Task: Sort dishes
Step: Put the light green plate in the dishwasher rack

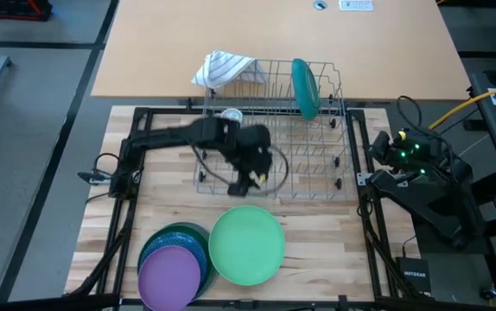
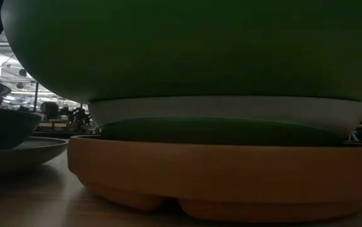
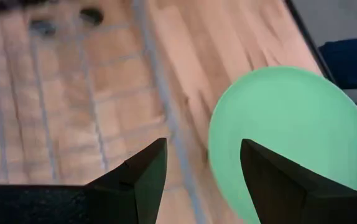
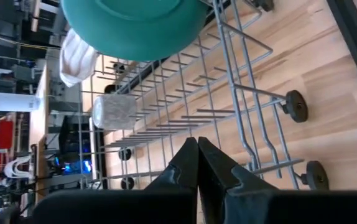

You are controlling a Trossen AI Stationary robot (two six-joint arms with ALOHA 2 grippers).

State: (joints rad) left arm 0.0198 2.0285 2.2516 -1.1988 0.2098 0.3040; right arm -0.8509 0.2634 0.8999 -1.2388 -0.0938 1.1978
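A light green plate tops a stack at the table's near edge. The low view shows the stack: green on white, on dark green, on a tan plate that rests on the table. A purple plate lies on a teal and blue stack to its left. A teal plate stands on edge in the wire rack. My left gripper is open and empty above the rack's near edge, with the green plate just beyond its fingers. My right gripper is shut and empty at the table's right side.
A striped white cloth hangs over the rack's far left corner. A small clear glass stands in the rack; it also shows in the right wrist view. Black frame rails run along the table's sides. Bare wood lies right of the green plate.
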